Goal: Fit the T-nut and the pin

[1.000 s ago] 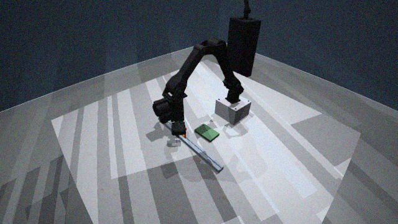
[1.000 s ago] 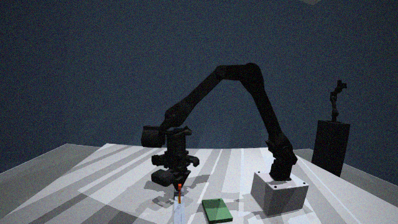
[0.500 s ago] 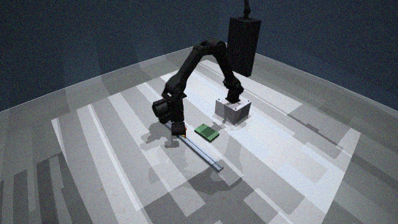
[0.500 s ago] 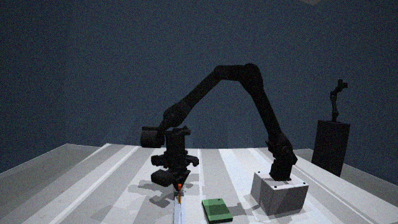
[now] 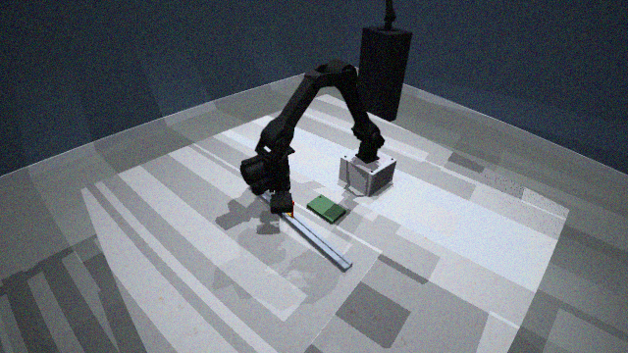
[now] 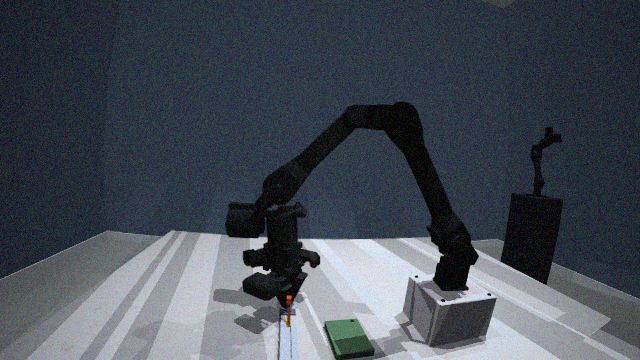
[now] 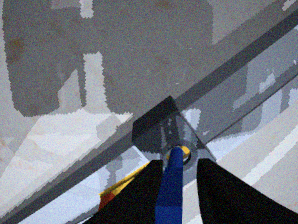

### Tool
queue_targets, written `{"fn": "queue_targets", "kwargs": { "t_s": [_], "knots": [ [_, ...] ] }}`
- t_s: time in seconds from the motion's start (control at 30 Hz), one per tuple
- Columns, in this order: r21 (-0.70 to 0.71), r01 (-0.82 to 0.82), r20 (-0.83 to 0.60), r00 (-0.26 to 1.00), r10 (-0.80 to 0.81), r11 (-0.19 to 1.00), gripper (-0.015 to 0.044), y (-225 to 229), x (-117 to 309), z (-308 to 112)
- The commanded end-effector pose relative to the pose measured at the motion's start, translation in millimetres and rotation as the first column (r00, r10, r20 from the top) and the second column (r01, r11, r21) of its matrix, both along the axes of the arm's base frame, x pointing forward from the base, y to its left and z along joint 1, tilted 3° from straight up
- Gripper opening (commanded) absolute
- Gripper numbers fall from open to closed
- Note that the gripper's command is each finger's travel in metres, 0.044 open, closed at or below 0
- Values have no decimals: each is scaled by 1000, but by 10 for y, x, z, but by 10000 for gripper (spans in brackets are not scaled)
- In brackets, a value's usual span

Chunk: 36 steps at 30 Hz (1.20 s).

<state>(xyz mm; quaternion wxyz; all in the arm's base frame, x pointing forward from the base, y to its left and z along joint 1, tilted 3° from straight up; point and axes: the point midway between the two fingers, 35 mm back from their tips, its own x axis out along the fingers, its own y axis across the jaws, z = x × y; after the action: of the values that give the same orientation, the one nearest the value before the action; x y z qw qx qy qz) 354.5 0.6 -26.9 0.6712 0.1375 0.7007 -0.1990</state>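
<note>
Pale tabletop, blue pin between fingertips

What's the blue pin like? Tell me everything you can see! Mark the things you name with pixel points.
The long, straight blue pin (image 7: 169, 200) looks smooth, with lighter and darker faces. It seems to stand upright, its lower end at the hole in the dark bracket (image 7: 152, 132). Yellow brass shows beside that end. It's between the black end effector's (image 5: 282, 212) (image 6: 284, 305) (image 7: 180, 161) open fingers, with a gap on one side. I can't tell its material.
</note>
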Motion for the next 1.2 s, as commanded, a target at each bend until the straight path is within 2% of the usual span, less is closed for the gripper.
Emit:
{"fn": "queue_targets", "kwargs": {
  "t_s": [0.0,0.33,0.43,0.77,0.97,1.17],
  "knots": [
    [0,0,0,1000,0,1000,90,0,0,0],
    [0,0,0,1000,0,1000,90,3,-9,221],
    [0,-1,3,1000,1,1000,160,2,-2,179],
    [0,-1,3,1000,1,1000,160,2,-2,190],
    [0,-1,3,1000,1,1000,160,10,0,523],
    [0,-1,3,1000,1,1000,160,10,18,535]
  ]
}}
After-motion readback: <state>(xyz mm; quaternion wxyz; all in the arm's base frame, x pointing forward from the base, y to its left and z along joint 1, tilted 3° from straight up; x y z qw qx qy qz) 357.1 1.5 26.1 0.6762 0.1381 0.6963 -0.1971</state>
